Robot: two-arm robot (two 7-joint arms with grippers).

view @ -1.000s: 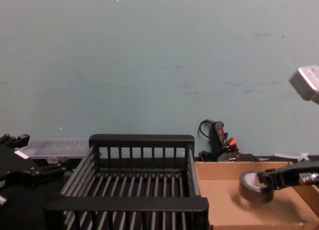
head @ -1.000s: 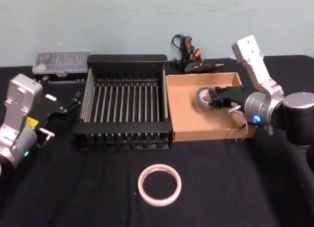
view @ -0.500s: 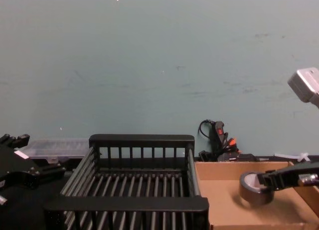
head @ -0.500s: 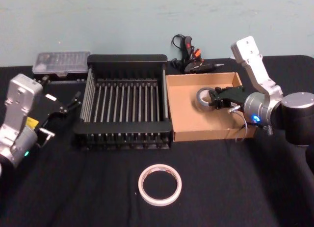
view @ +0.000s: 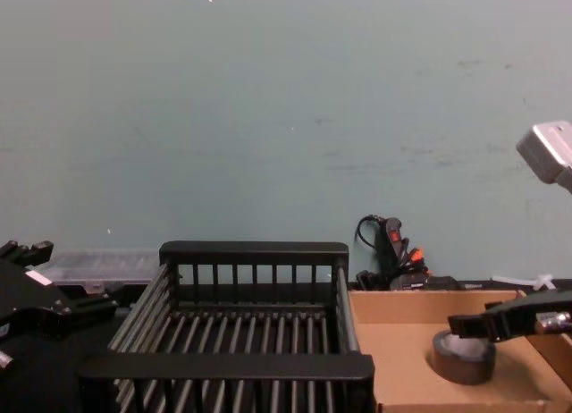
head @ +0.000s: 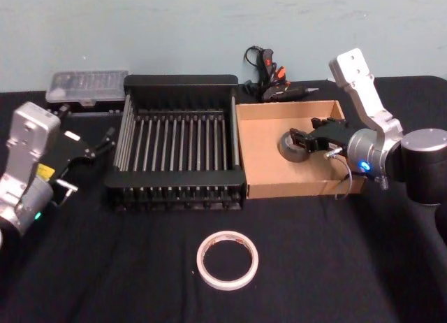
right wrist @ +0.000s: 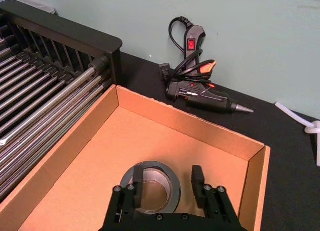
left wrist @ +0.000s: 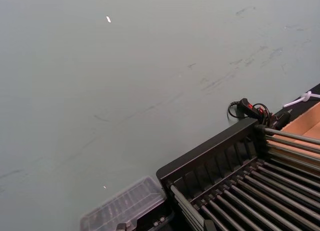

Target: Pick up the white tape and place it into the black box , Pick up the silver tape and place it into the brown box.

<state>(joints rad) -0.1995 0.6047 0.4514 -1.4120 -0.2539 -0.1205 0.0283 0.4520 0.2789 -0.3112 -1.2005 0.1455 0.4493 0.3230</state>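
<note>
The silver tape [head: 289, 147] [right wrist: 150, 190] [view: 463, 358] lies flat on the floor of the brown box [head: 293, 191] [right wrist: 180, 122] [view: 402, 307]. My right gripper [head: 306, 138] [right wrist: 167, 183] [view: 471, 325] hovers just above it, open; one finger stands over the roll, the other beside it. The white tape [head: 227, 261] lies flat on the black cloth near the front, before the black box [head: 180, 82] [view: 254, 251] [right wrist: 70, 30] [left wrist: 210, 153], which stands left of the brown box. My left gripper [head: 85, 162] is parked open at the far left of the table.
A black glue gun with an orange trigger [head: 271, 80] [right wrist: 200, 91] [view: 393, 252] lies behind the brown box. A clear plastic case [head: 87, 87] [left wrist: 125, 207] sits behind the black box's left corner. A white tie [right wrist: 306, 122] lies to the glue gun's right.
My right gripper opened and let go of the silver tape, which dropped from its tilted hold to lie flat on the brown box's floor. The left arm stayed still.
</note>
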